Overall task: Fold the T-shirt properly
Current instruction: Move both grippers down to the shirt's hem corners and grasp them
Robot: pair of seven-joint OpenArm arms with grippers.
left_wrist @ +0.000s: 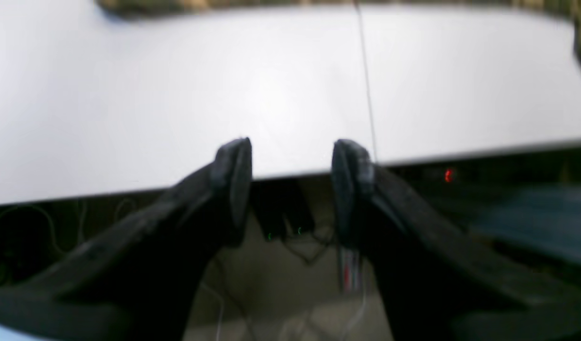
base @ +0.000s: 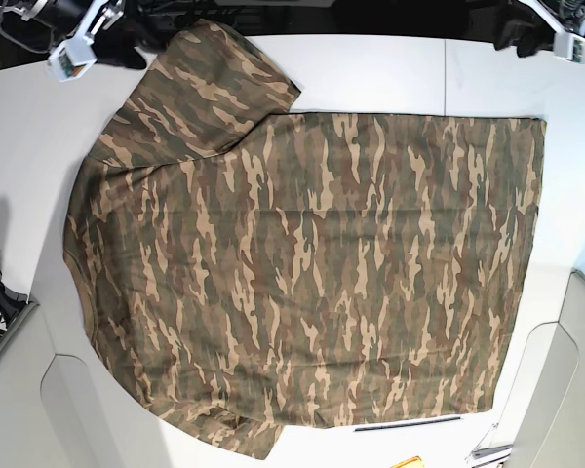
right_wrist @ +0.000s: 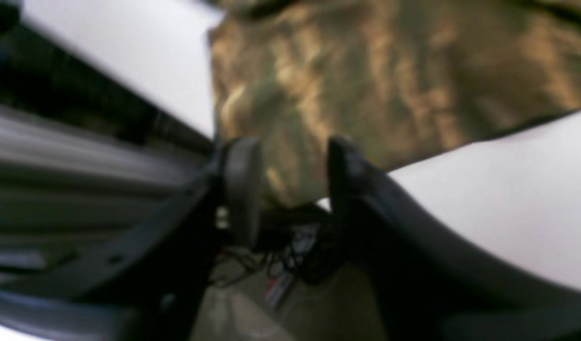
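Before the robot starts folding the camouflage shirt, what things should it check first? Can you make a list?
1. Brown, tan and olive camouflage cloth T-shirt spread flat on the white table: ok.
2. Left gripper open, holding nothing: ok.
3. Right gripper open, above the sleeve edge: ok.
4. Cloth already between the right gripper's jaws: no.
5. Left gripper near the shirt: not ok, only bare table beneath it.
6. Collar position: cannot tell.
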